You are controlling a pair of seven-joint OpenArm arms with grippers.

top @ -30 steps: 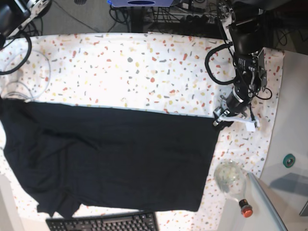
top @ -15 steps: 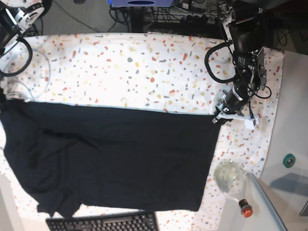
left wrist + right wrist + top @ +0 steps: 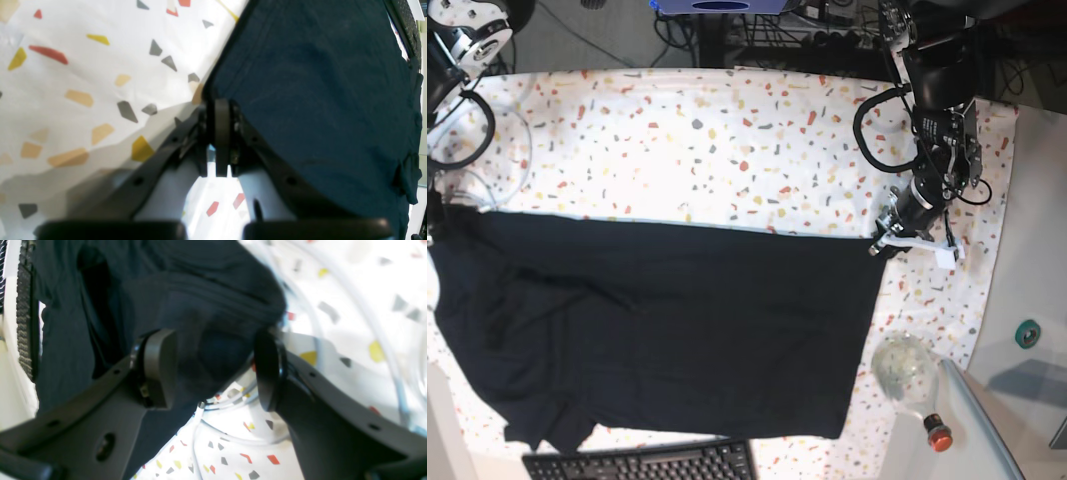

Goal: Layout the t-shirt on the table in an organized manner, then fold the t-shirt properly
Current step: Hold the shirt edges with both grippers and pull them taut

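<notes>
Left wrist view: jaws clamp shirt corner

Base view shows the left gripper (image 3: 879, 247), parted a second ago, now pinched onto the t-shirt (image 3: 657, 330) corner at 3 o'clock on the table (image 3: 727, 150), ready for pulling flat. Right gripper (image 3: 213, 370) gapes above bunched fabric at 9 o'clock. No readable labels
</notes>
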